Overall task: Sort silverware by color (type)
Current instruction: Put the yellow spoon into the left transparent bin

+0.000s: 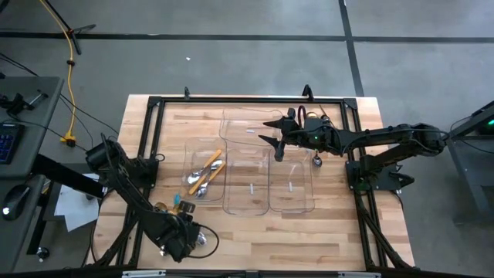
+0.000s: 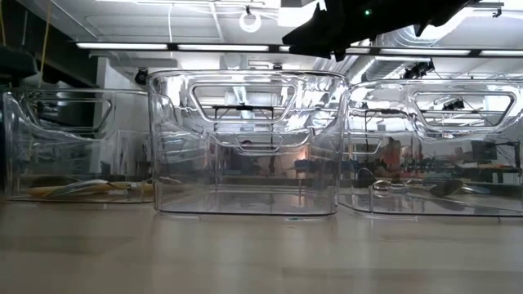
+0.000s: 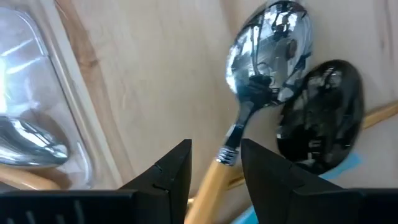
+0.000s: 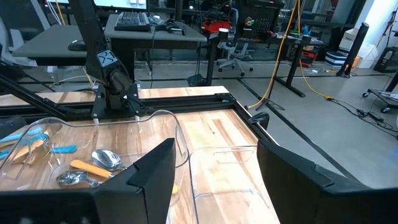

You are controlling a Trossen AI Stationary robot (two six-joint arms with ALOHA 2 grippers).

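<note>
My left gripper [image 1: 191,236] is low at the table's near left, open. Its fingers [image 3: 168,168] stand on either side of the orange handle [image 3: 208,193] of a silver spoon [image 3: 267,50]. The spoon's bowl lies against a dark spoon bowl [image 3: 320,127] on the wood, and I cannot tell whether the fingers touch the handle. More loose cutlery [image 1: 181,204] lies nearby. Orange-handled spoons [image 1: 207,171] lie in the left clear tray [image 1: 193,147], also in the right wrist view [image 4: 87,168]. My right gripper [image 1: 272,131] hovers open and empty above the trays.
Three clear plastic trays stand side by side mid-table: left [image 2: 49,147], middle [image 2: 245,147] and right [image 2: 433,147]. A black frame [image 1: 247,100] runs round the table's edges. There is bare wood along the near edge [image 1: 293,239].
</note>
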